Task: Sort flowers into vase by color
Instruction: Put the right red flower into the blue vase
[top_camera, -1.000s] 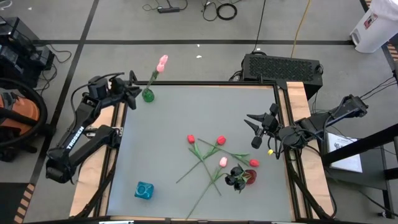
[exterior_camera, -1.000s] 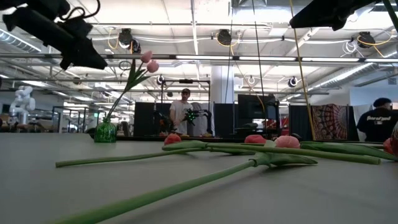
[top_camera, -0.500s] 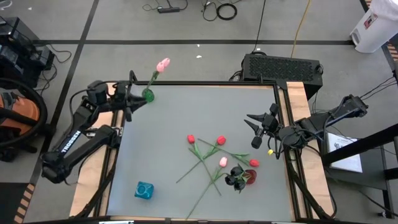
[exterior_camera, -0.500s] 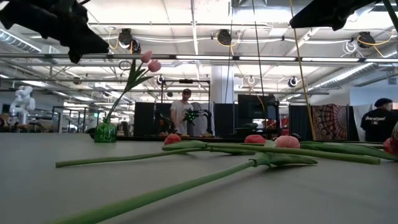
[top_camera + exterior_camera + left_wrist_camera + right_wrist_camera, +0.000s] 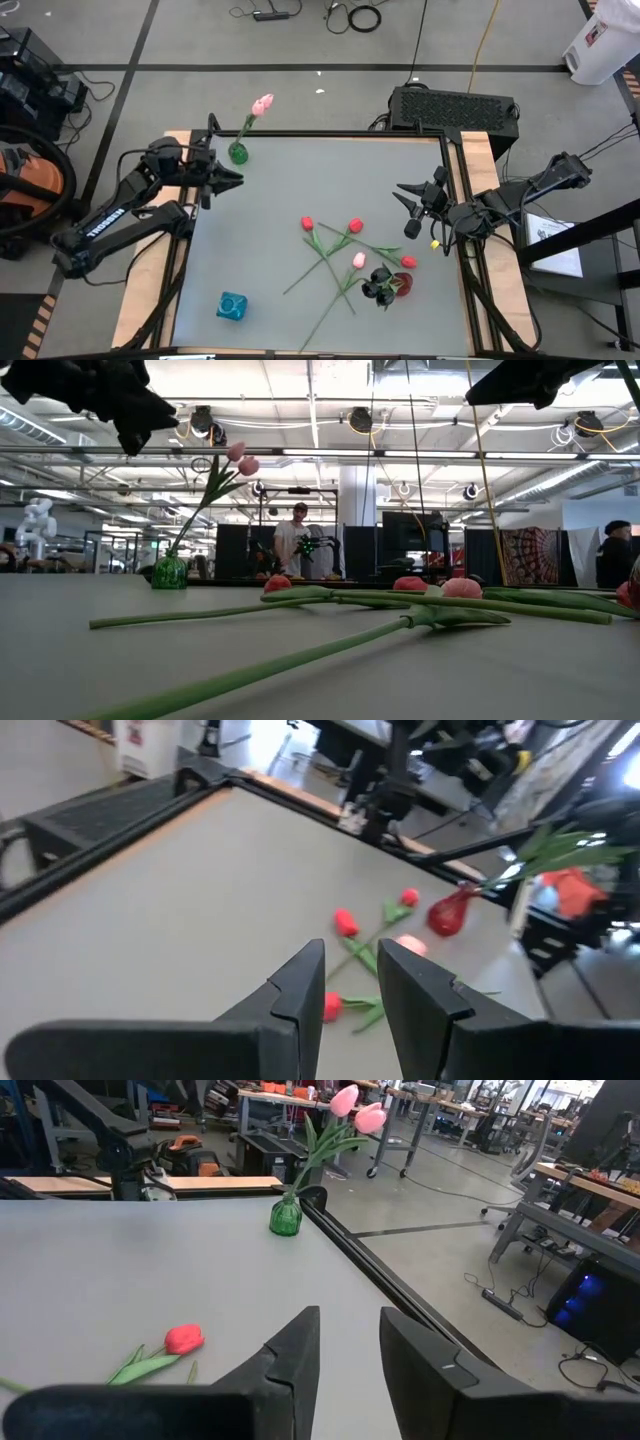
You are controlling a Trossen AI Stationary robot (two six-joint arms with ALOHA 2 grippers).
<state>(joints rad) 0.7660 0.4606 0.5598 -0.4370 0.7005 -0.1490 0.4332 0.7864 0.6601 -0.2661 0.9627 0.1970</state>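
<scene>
The grey worktop (image 5: 300, 180) has a green vase (image 5: 238, 153) holding pink flowers (image 5: 262, 103). Nearby, left fingers (image 5: 300, 982) are apart, holding nothing; right fingers (image 5: 290, 1342) too.

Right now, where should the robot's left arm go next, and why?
Probably toward the loose pink flower in the pile, ready to pick it up. The left gripper is open and holds nothing, the green vase already has pink flowers, and the right gripper waits at the table's far side.
</scene>
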